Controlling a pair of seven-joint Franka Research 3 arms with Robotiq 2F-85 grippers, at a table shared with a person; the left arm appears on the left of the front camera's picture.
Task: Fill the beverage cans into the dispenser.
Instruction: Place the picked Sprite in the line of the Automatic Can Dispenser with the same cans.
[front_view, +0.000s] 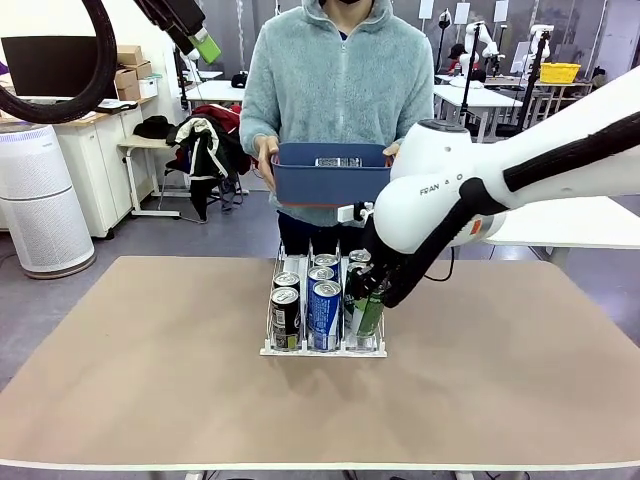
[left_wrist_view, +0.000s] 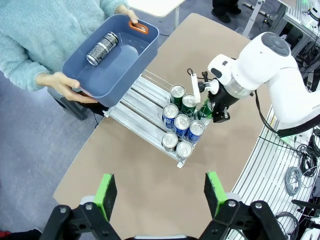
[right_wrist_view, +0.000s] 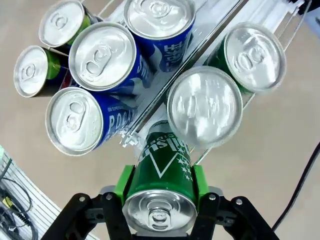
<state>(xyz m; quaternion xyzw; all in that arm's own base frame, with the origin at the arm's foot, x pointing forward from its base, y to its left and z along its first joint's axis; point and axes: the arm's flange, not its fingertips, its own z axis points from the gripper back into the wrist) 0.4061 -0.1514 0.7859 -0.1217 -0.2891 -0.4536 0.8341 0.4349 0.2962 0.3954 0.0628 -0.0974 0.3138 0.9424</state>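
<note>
- Green can (right_wrist_view: 161, 172), white triangle and stars on its label, clenched between right gripper (right_wrist_view: 161, 184) pads.
- Just beyond those jaws: blue cans (right_wrist_view: 107, 120) lettered "POCA", standing in dispenser (left_wrist_view: 137, 112).
- Left gripper (left_wrist_view: 161, 192) spread wide, bare; dispenser far beyond its jaws.

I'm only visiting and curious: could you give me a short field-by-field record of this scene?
Right gripper: shut on a green aluminium drink can, at the front of the right lane in the white wire dispenser
Left gripper: open, raised, holding nothing
Dispenser: other cans stand upright in all three lanes
Person: holds a blue plastic bin with one black can lying inside
</note>
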